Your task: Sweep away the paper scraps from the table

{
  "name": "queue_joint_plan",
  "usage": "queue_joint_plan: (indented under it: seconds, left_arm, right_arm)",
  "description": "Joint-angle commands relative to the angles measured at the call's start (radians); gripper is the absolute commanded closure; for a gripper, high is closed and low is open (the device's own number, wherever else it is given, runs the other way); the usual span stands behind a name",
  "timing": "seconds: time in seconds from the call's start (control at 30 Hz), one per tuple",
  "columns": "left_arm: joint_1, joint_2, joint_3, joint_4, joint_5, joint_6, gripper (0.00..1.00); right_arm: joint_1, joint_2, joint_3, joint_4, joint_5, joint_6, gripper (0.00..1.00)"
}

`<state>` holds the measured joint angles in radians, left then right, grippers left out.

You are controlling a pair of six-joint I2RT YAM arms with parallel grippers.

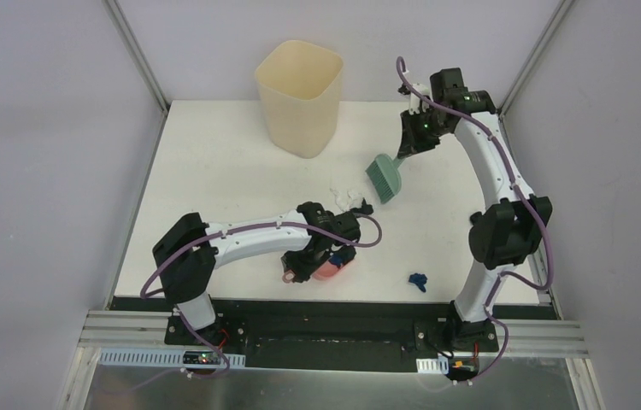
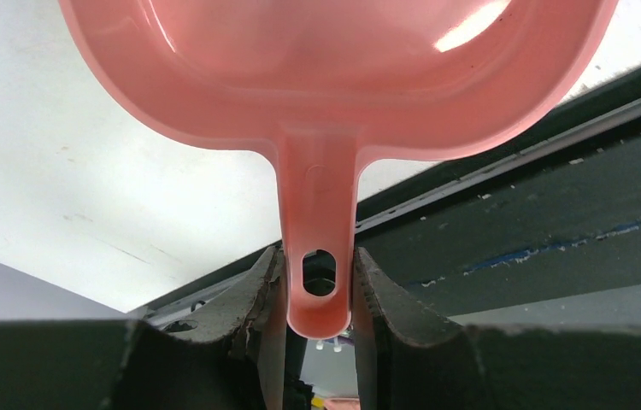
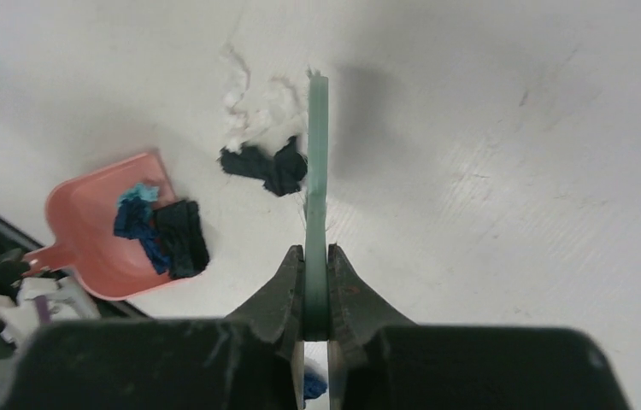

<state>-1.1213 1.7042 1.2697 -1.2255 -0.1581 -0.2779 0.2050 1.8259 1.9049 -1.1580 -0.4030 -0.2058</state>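
Observation:
My left gripper [image 2: 319, 286] [image 1: 304, 266] is shut on the handle of the pink dustpan [image 2: 334, 77] [image 1: 334, 270], near the table's [image 1: 214, 171] front edge. In the right wrist view, teal, blue and black paper scraps [image 3: 161, 226] lie in the dustpan [image 3: 95, 248]. My right gripper [image 3: 317, 290] [image 1: 402, 152] is shut on the green brush [image 3: 318, 162] [image 1: 384, 177], which hangs near the middle of the table. Left of the brush lie a white scrap [image 3: 244, 120] [image 1: 347, 198] and a dark scrap [image 3: 267, 166] [image 1: 363, 207]. Alone at the front right lies a blue scrap [image 1: 419, 280].
A tall cream bin [image 1: 298, 98] stands at the back of the table, left of the right arm's wrist. A black strip [image 1: 334, 307] runs along the front edge by the arm bases. Grey walls close in both sides.

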Motion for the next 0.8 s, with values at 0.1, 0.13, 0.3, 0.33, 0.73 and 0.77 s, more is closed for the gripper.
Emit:
queue_joint_plan:
  seconds: [0.1,0.13,0.3,0.33,0.73,0.77]
  left_arm:
    - [0.062,-0.007,0.026,0.005,-0.049,-0.033,0.84]
    - [0.069,0.002,0.032,0.005,-0.048,-0.025,0.84]
    - [0.105,0.065,0.088,-0.007,-0.05,0.02,0.84]
    - [0.111,0.077,0.099,-0.01,-0.05,0.029,0.84]
    - [0.156,0.174,0.183,-0.01,-0.051,0.105,0.84]
    - [0.157,0.179,0.183,-0.004,-0.051,0.11,0.84]
  right_arm:
    - [0.034,0.134,0.112,0.062,0.232,0.038,1.0]
    - [0.045,0.158,0.127,0.051,0.24,0.038,1.0]
    - [0.135,0.237,0.181,0.022,0.309,0.022,1.0]
    - [0.153,0.247,0.188,0.016,0.308,0.02,1.0]
    - [0.291,0.202,0.11,-0.14,-0.05,0.006,1.0]
    - [0.292,0.183,0.092,-0.138,-0.073,0.009,1.0]
